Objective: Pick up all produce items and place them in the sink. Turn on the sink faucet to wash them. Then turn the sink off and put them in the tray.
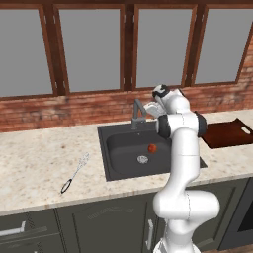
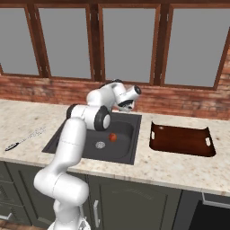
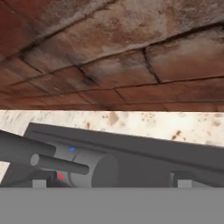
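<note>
**Already in the sink: fruit waits, tool at the faucet**

Down in the sink (image 1: 118,148), right of centre in the left base view, the fruit (image 1: 152,147) lies on the black floor just beside the silver drain (image 1: 143,159), up and to its right; the right base view shows the same pair, fruit (image 2: 112,137) right of drain (image 2: 100,144). It looks small, round and smooth, probably light and firm but apt to roll on the flat floor, and slippery once wet. My judgement is that the safest hold is across its widest middle, from straight above, with the jaws closing gently so it neither squirts out nor bruises.

Above and behind it, at the back rim, stands the faucet (image 1: 138,113), its bent spout reaching over the sink. The tool (image 2: 127,107) hovers at that faucet, well apart from the fruit and higher, with its jaws spread wide and nothing gripped between them. In the hand view the grey faucet body (image 3: 94,168) with its thin lever (image 3: 59,164) sits lower left, near the left fingertip (image 3: 39,183), brick wall (image 3: 109,52) behind.

Further out, the tray (image 2: 179,140) rests on the counter (image 2: 175,168) right of the sink, and a whisk (image 1: 75,173) lies at left.
</note>
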